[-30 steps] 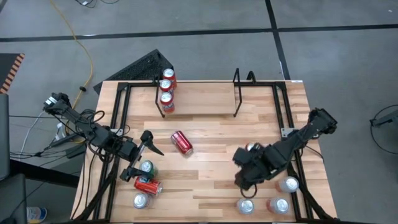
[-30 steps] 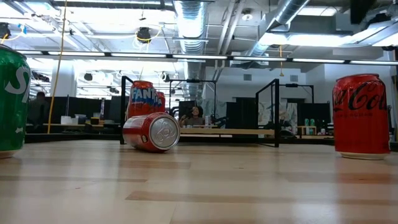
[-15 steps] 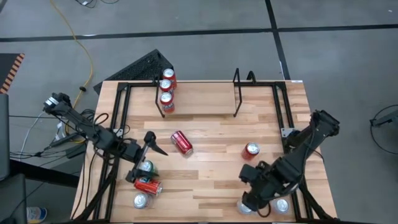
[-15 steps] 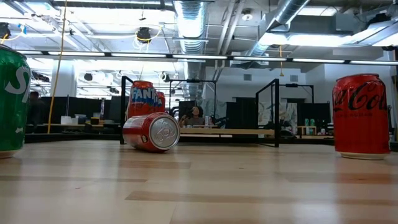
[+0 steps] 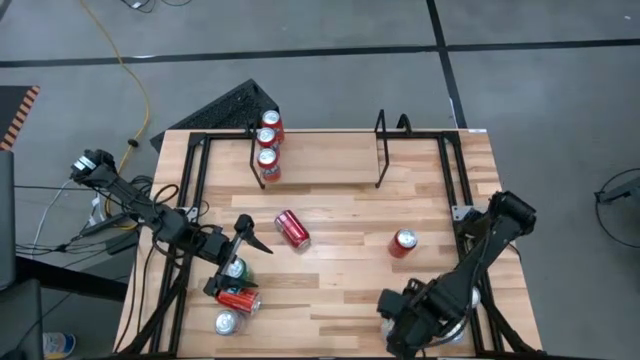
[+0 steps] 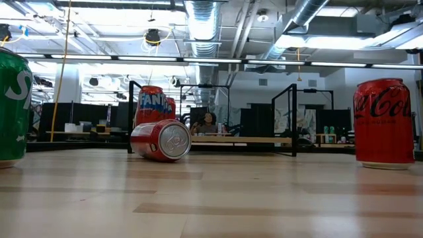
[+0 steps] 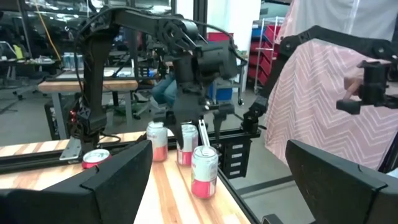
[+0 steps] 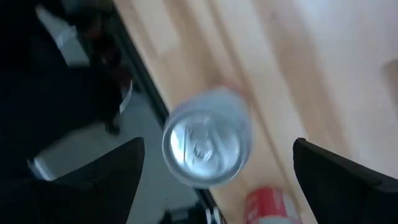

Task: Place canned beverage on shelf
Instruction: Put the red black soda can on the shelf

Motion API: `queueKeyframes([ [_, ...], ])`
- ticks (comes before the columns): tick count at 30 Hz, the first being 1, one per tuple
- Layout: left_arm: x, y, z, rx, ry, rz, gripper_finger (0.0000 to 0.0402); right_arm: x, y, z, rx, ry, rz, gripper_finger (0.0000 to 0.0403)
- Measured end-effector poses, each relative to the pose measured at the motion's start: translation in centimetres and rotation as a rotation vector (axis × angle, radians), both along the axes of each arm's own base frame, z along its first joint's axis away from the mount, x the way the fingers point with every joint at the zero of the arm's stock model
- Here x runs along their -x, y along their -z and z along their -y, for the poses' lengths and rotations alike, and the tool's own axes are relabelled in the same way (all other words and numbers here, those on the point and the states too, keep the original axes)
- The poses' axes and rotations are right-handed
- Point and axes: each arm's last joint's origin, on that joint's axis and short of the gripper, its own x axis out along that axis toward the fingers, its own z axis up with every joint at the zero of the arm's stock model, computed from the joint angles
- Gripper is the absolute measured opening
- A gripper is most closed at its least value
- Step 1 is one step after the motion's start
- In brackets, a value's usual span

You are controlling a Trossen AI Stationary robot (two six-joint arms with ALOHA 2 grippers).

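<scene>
- The can (image 8: 206,138) below my right pincer (image 5: 413,322) stands upright at the near right corner of the table (image 5: 340,200), its silver top facing my wrist camera; another red can (image 8: 268,206) stands just beside it.
- My right pincer hangs over that corner with its fingers (image 8: 339,174) spread wide to either side of the can's top, holding nothing.
- My left pincer (image 5: 233,250) sits over the near left part of the table, fingers (image 7: 121,177) wide apart and empty, right above a green can (image 5: 235,268).
- Just beside the green can a red can (image 5: 238,298) lies on its side, and a silver-topped can (image 5: 226,322) stands nearer the table's edge.
- The shelf (image 5: 320,150), a low rack of thin black rods, stands at the far side of the table.
- Three cans (image 5: 268,142) stand in a row at the shelf's left end; the rest of it is bare.
- A red can (image 5: 292,228) lies on its side near the middle of the table.
- Another red can (image 5: 404,242) stands upright to the right of the middle, apart from both pincers.
</scene>
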Motion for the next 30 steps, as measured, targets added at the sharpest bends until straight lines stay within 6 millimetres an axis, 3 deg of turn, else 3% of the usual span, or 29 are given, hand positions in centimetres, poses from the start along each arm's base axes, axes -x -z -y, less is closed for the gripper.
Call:
queueKeyframes([
  [19,-0.1,0.1,-0.1,-0.049,-0.048,-0.001,0.0355,-0.3,0.7,1.0,0.145,-0.146,0.004,0.0384],
  [26,-0.1,0.1,-0.2,-0.026,-0.063,-0.009,0.0355,-1.8,0.8,4.6,0.239,-0.027,-0.089,0.0384],
  [30,-0.1,0.2,-0.2,-0.004,-0.062,-0.017,0.0355,-1.8,0.7,7.2,0.332,-0.059,-0.218,0.0384],
])
